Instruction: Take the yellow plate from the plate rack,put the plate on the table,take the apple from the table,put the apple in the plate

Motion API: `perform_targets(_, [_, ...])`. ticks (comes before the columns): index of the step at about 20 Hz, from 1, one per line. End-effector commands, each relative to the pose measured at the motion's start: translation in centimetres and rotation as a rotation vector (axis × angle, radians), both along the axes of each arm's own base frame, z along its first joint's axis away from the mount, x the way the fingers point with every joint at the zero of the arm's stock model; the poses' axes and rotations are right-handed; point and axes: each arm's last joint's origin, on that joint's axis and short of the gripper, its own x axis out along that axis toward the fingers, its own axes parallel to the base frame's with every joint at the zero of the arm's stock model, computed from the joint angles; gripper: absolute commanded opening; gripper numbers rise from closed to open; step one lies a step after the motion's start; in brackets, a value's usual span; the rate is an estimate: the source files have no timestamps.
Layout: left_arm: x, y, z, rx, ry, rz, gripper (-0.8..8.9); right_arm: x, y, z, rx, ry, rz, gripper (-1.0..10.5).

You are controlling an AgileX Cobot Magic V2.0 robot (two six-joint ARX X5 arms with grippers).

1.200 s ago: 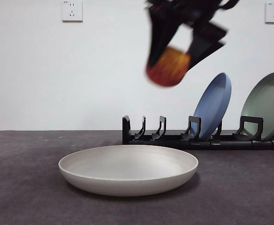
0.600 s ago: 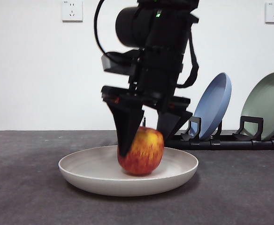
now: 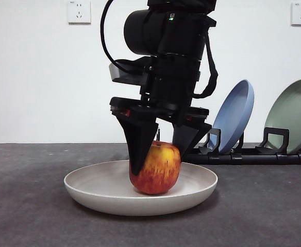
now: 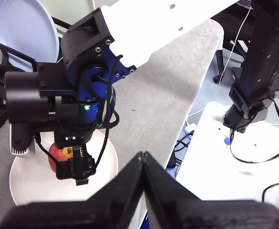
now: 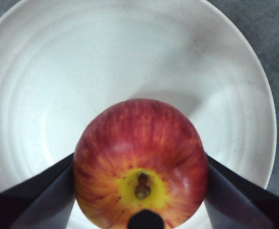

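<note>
The cream yellow plate (image 3: 99,186) lies flat on the dark grey table (image 3: 27,218) in front of the plate rack (image 3: 228,155). The red and yellow apple (image 3: 155,170) sits upright in the plate's middle, stem up. My right gripper (image 3: 158,162) comes down from above and is shut on the apple, one black jaw pressed to each side. In the right wrist view the apple (image 5: 140,162) fills the space between the jaws over the plate (image 5: 82,71). My left gripper (image 4: 143,156) is shut and empty, held high above the plate (image 4: 29,187) and the apple (image 4: 57,153).
A blue plate (image 3: 235,116) and a sage-green plate (image 3: 295,114) stand tilted in the rack's slots at the back right. Several rack slots nearer the plate hold nothing. The table's edge (image 4: 197,71) runs close to the plate in the left wrist view.
My right gripper came down from high in the air with the apple and set it in the plate. In the last half second it barely moved.
</note>
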Motion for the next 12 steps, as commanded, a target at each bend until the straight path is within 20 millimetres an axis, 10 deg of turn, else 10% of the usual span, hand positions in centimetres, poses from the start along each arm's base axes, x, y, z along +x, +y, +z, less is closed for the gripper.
perform_targets(1, [-0.1,0.1,0.0,0.000,-0.010,-0.009,-0.08,-0.1,0.1,-0.3,-0.010,0.017,-0.012,6.1])
perform_targets(6, [-0.1,0.1,0.0,0.001,-0.010,-0.009,-0.08,-0.4,-0.2,1.7,0.010,-0.003,-0.014,6.1])
perform_targets(12, [-0.1,0.1,0.0,0.005,-0.018,-0.015,-0.08,-2.5,-2.3,8.7,0.037,-0.030,-0.015,6.0])
